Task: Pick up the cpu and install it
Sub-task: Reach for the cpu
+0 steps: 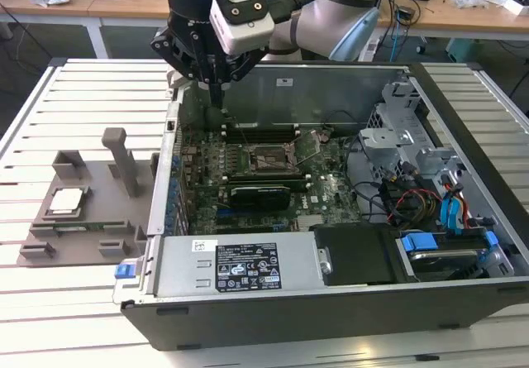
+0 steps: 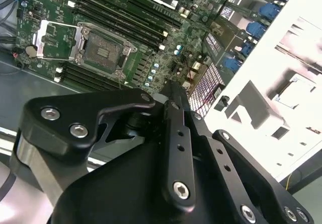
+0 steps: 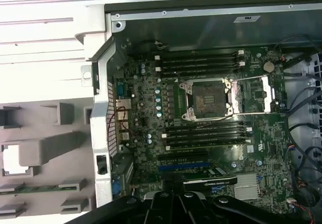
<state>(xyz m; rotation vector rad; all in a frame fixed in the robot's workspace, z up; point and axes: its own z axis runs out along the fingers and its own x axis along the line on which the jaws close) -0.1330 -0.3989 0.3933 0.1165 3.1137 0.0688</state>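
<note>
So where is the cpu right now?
The cpu lies in the grey holder on the exterior view's left, outside the computer case, beside the memory stick.

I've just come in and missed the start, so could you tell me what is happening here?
A robot arm is working over an open computer case. Its end effector hangs shut and empty above the motherboard. The cpu lies untouched on the grey holder outside the case, at the exterior view's left, and the socket stands open and empty.

Open computer case [image 1: 331, 314] on slatted table [image 1: 91, 87]; green motherboard [image 1: 335, 198] inside; grey fixture [image 1: 99, 182] beside case
</note>
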